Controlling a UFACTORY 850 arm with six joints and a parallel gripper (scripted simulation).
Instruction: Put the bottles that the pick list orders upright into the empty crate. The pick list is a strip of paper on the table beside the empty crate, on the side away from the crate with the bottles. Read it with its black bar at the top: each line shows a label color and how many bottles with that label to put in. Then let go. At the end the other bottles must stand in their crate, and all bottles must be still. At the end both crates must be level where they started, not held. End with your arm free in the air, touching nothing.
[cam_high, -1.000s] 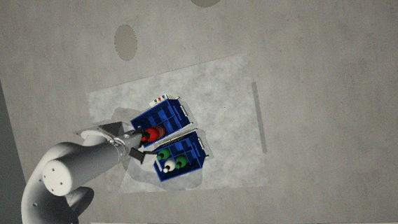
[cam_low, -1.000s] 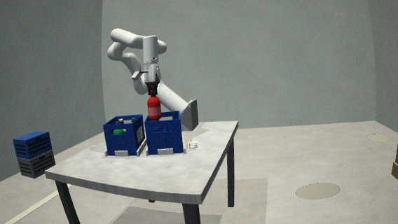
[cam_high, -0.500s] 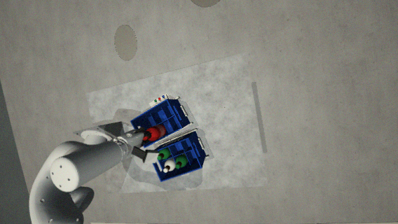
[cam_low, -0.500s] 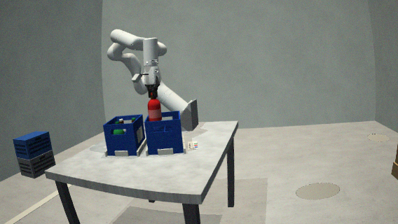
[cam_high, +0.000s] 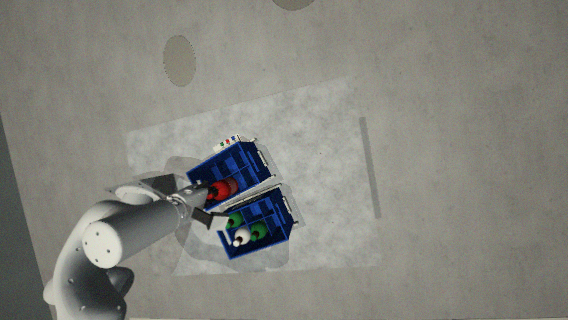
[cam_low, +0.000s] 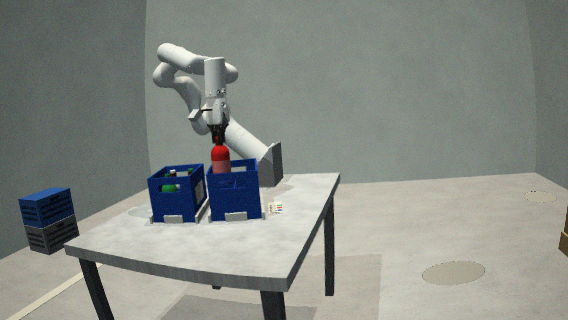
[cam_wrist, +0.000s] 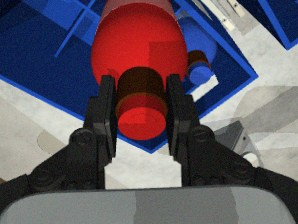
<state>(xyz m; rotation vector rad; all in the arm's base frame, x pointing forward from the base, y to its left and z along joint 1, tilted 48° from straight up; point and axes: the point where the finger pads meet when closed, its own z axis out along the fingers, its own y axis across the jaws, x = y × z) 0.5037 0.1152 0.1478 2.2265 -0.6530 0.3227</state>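
Bottles number five in view: two green (cam_high: 258, 230) (cam_low: 170, 187), one white (cam_high: 242, 236) (cam_low: 173, 172), one red bottle (cam_high: 220, 190) (cam_low: 220, 157) (cam_wrist: 140, 45) and one blue bottle (cam_wrist: 199, 47).

From left to right in the exterior view, two stacked boxes, a blue one (cam_low: 45, 209) over a gray one (cam_low: 53, 235), stand beyond the table (cam_low: 200, 247) (cam_high: 320, 150), at its 9 o'clock. Next comes the left blue crate (cam_low: 176, 204) (cam_high: 260, 248), holding three bottles: both greens and the white. At its 3 o'clock stands the second blue crate (cam_low: 232, 202) (cam_high: 202, 171), with a narrow gap between the two. Here the red bottle is upright, its lower part down inside the walls and its shoulder above the rim.

The gripper (cam_high: 206, 192) (cam_low: 217, 140) (cam_wrist: 140, 93) points down over this crate, its fingers clamped on the red bottle's neck. The blue bottle stands in the same crate; in the wrist view its cap is at 2 o'clock from the red cap, close to one finger. That neighbor and the crate walls leave little room around the grip.

Light-colored brackets (cam_low: 236, 216) edge the feet of both crates. Farther right, at the second crate's 3 o'clock, one pick list (cam_low: 275, 207) (cam_high: 227, 143) lies on the table with green, red and blue marks; its counts are too small to read. At the far right edge is part of a brown box (cam_low: 564, 243).

The red bottle (cam_high: 220, 191) (cam_low: 220, 156) (cam_wrist: 137, 45) and the gripper (cam_high: 207, 193) (cam_low: 217, 135) (cam_wrist: 140, 93) around its neck are lower than a second ago, the bottle sitting deeper in the blue crate (cam_low: 234, 202) (cam_wrist: 75, 114) beside the paper strip (cam_high: 227, 143) (cam_low: 275, 207). The upper arm (cam_high: 102, 244) (cam_low: 182, 57) has shifted towards the crates in the top view.
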